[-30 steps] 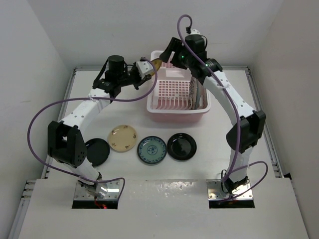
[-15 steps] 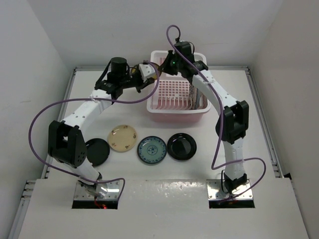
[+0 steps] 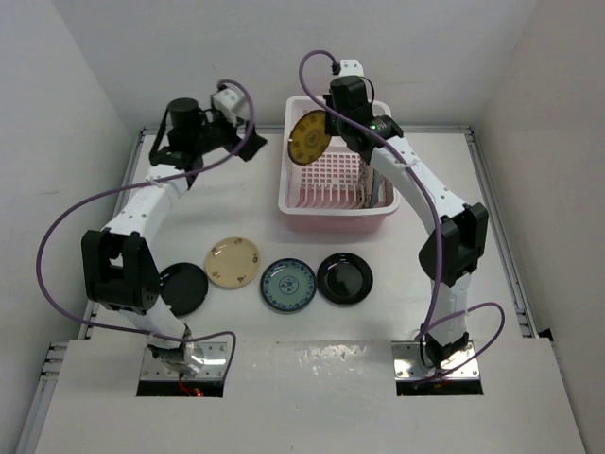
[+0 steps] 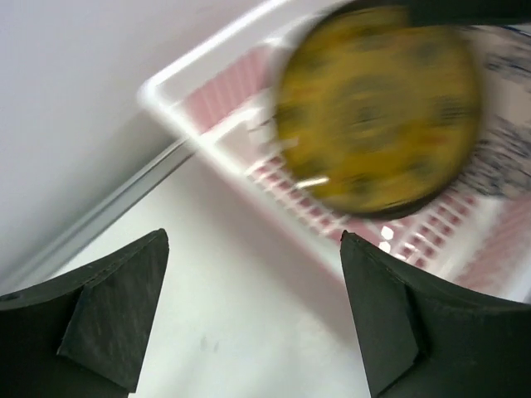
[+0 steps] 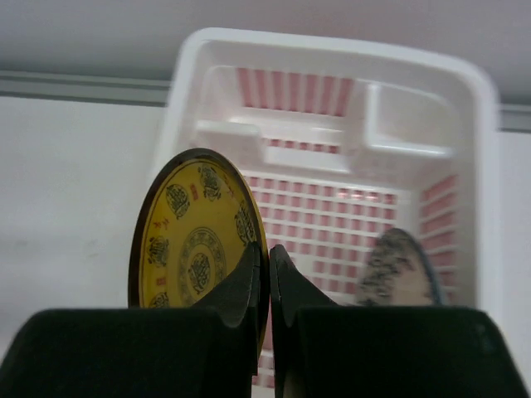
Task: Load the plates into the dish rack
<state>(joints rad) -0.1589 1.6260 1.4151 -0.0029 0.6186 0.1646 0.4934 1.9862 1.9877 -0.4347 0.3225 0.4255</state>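
Note:
My right gripper is shut on the rim of the yellow patterned plate, which stands on edge. From above, that yellow plate hangs over the left part of the pink-and-white dish rack, with the right gripper at its edge. A white plate with dark pattern stands inside the rack at the right. My left gripper is open and holds nothing, left of the rack, facing the blurred yellow plate. On the table lie a black plate, a cream plate, a blue-green plate and another black plate.
The rack sits at the back middle of the table, close to the rear wall. The left gripper hovers over bare table between the rack and the table's left rail. The row of loose plates lies in front of both arm bases.
The left gripper has opened, let go of the yellow plate and drawn back to the left. The right gripper has shut on the plate and now holds it over the rack.

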